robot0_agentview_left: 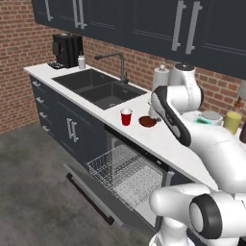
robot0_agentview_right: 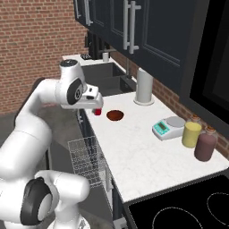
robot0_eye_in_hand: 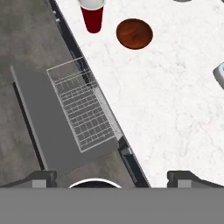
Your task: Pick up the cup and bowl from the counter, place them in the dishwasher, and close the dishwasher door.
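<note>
Nothing loaded yet: claw (robot0_eye_in_hand: 112, 177) released and empty, cup (robot0_eye_in_hand: 92, 16) and bowl (robot0_eye_in_hand: 134, 33) ahead on counter (robot0_eye_in_hand: 175, 113), dishwasher door (robot0_eye_in_hand: 39, 118) open below.

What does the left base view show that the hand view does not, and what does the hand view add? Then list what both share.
Left base view alone: the black double sink, its dark curved tap and the black coffee machine.

Hand view alone: the two dark finger tips, standing wide apart, open.

Both: the small red tapered cup upright beside the shallow reddish-brown bowl on the white marble counter, and the white wire rack pulled out over the lowered grey dishwasher door.
</note>
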